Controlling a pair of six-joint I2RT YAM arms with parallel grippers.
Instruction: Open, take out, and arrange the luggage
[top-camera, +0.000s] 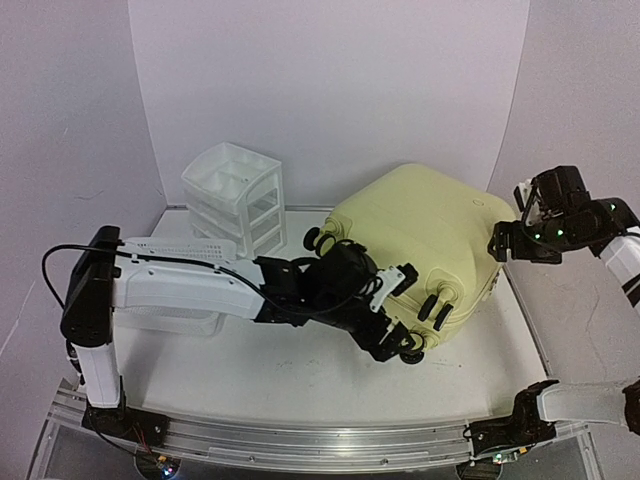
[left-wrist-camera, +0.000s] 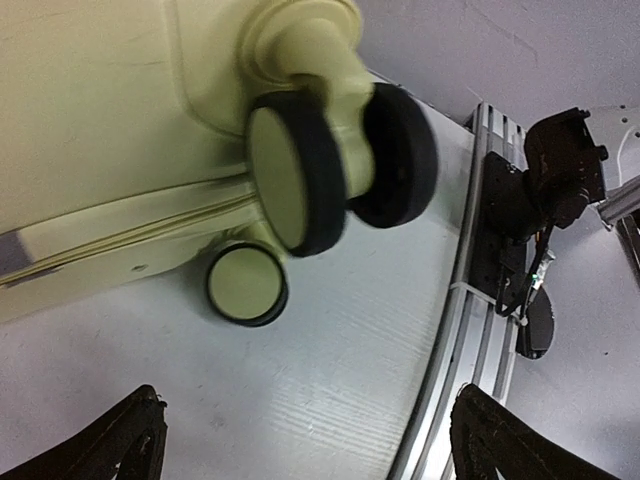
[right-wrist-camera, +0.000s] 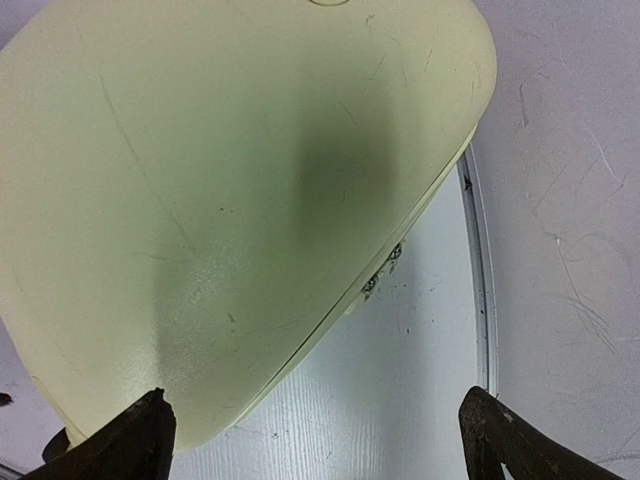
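The luggage (top-camera: 420, 230) is a pale yellow hard-shell suitcase lying flat and closed on the white table, its spinner wheels (top-camera: 436, 306) facing the near side. My left gripper (top-camera: 400, 346) reaches across to the wheel end. In the left wrist view a double wheel (left-wrist-camera: 300, 170) and a second wheel (left-wrist-camera: 245, 285) stand just ahead of the open left gripper (left-wrist-camera: 310, 445), which holds nothing. My right gripper (top-camera: 506, 246) hovers at the case's right corner. In the right wrist view the shell (right-wrist-camera: 220, 180) fills the frame above the open, empty right gripper (right-wrist-camera: 320, 445).
A white plastic drawer unit (top-camera: 235, 195) stands at the back left, close to the suitcase. A white mesh basket (top-camera: 180, 244) lies mostly hidden under my left arm. An aluminium rail (top-camera: 300, 440) runs along the near edge. White walls enclose the table.
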